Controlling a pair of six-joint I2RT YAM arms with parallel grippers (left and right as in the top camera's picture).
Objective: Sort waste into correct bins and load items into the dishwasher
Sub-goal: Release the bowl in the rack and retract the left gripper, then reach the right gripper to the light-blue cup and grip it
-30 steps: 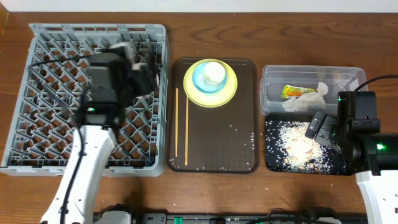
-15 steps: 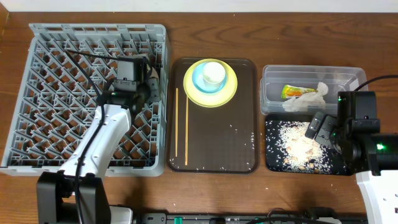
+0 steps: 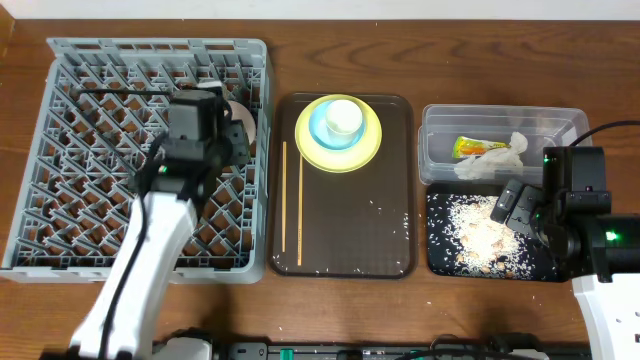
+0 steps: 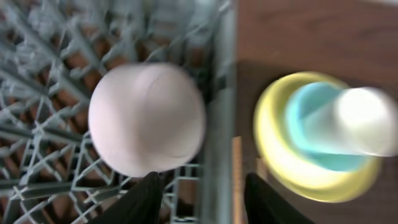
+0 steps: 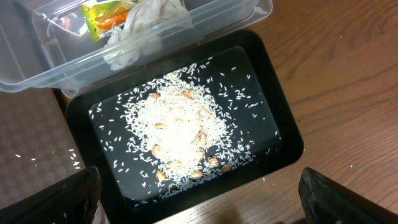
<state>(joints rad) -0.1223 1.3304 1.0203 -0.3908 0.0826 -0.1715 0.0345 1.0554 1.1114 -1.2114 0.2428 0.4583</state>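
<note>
- dish rack (image 3: 60, 150), grey lattice, left end of the desk: one item loaded, the white bowl (image 4: 146, 118), mouth down, by the rack's right rim toward the far edge.
- left gripper (image 4: 204, 186): over the bowl, jaws partly apart with nothing between them; the bowl lies just past the tips. the picture is blurred, so i cannot tell whether one finger touches it.
- brown serving tray (image 3: 350, 220), middle of the desk: yellow plate (image 3: 370, 145) at its far edge, light-blue cup (image 3: 318, 128) on the plate, white cup (image 3: 343, 117) stacked in that. chopsticks (image 3: 300, 210) lie along the tray's left edge. none of these is loaded yet.
- stray grains (image 3: 405, 220) lie near the tray's right edge, not yet cleared.
- clear tub (image 3: 440, 130), far right corner of the desk: snack wrapper (image 5: 102, 14) and tissue (image 5: 143, 22) lie inside; that sorting looks done.
- black tray (image 5: 273, 118), just nearer than the tub: rice (image 5: 177, 130) spread in its middle.
- right gripper (image 5: 199, 186): above the black tray, jaws wide, empty.
- reckoning: waste nearly sorted; one item of five racked.
- views: the overhead hides most of the bowl under the left arm, while the left wrist shows it whole. the right wrist shows brownish bits among the rice. only the overhead shows the chopsticks full length.
</note>
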